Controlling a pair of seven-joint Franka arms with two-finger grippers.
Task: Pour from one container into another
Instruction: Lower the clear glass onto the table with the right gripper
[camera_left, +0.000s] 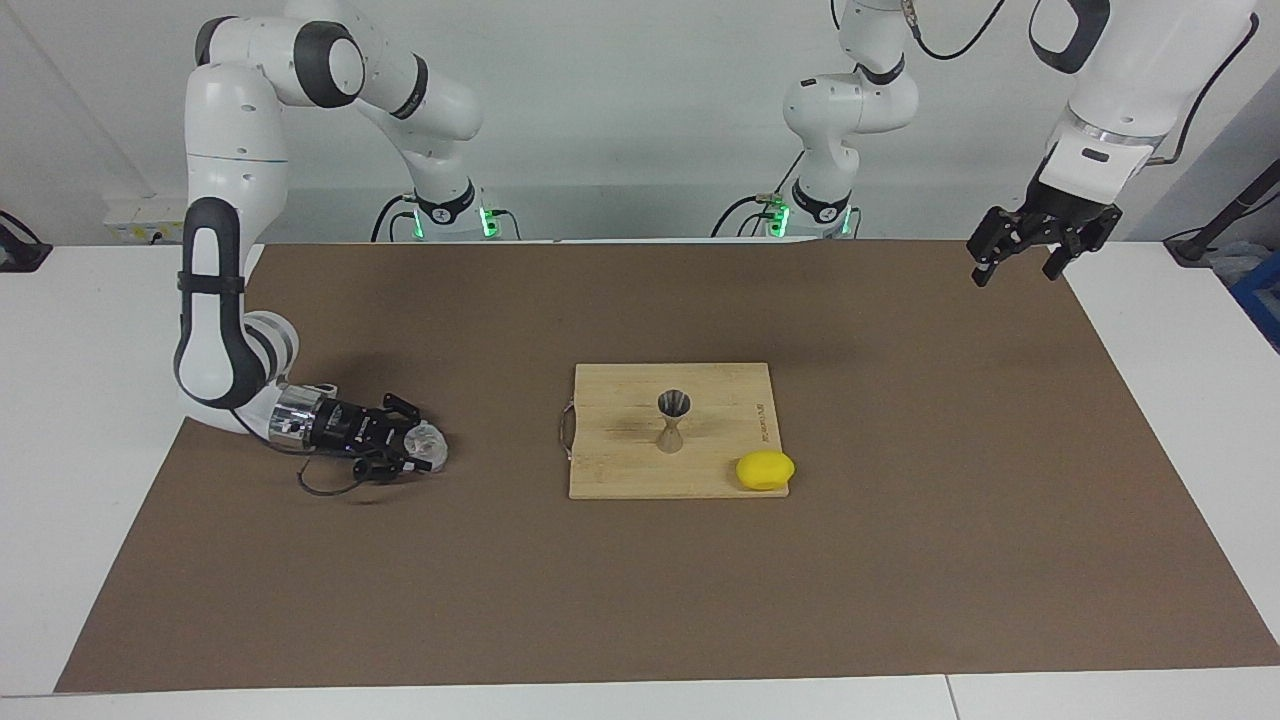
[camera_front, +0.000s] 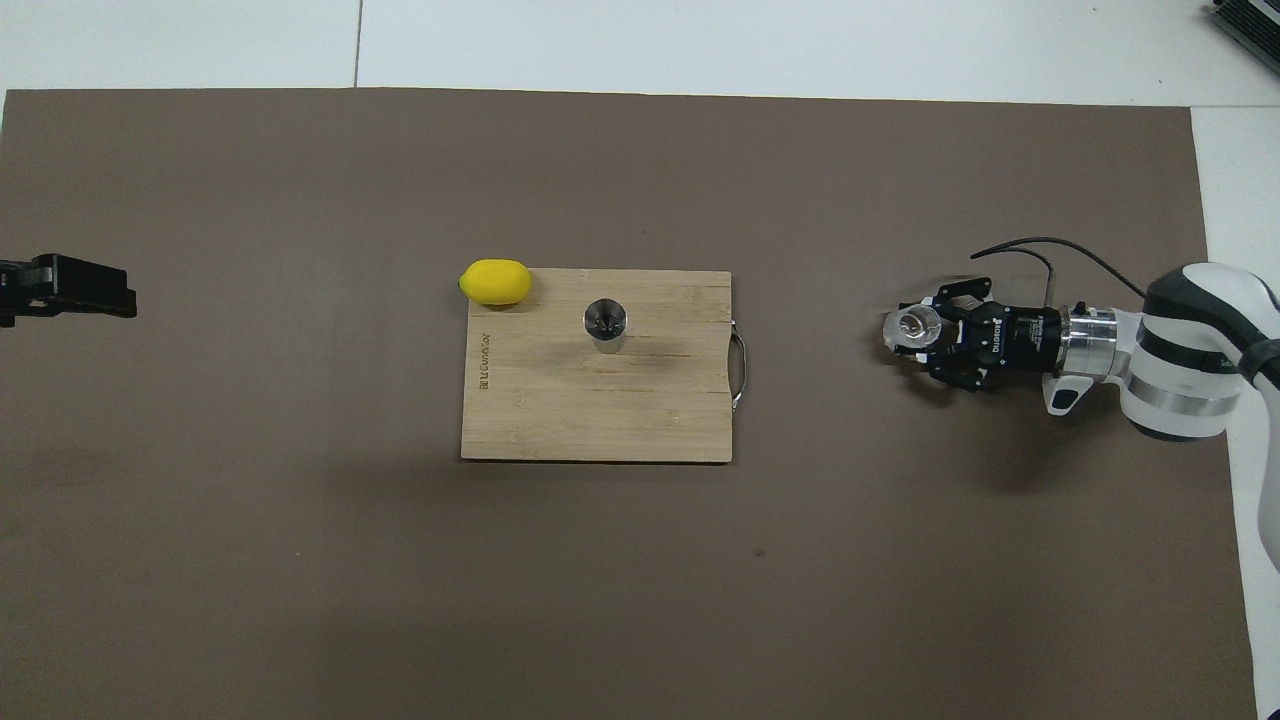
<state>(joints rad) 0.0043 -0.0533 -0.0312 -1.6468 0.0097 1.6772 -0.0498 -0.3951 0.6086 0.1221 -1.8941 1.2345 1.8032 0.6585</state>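
In the overhead view the picture's edge cuts off the left gripper (camera_front: 70, 290), leaving only a dark tip. The right gripper (camera_front: 925, 335) hides part of the glass tumbler (camera_front: 908, 327); whether the glass holds anything is too small to tell. The jigger (camera_front: 605, 322) hides its own waist there.

Right claw (camera_left: 418, 447) low, level, clamped on load; left claw (camera_left: 1030, 258) raised, spread, waiting.

One high camera faces the robots, another looks steeply down; both share the cutting board (camera_left: 672, 430) (camera_front: 597, 365).
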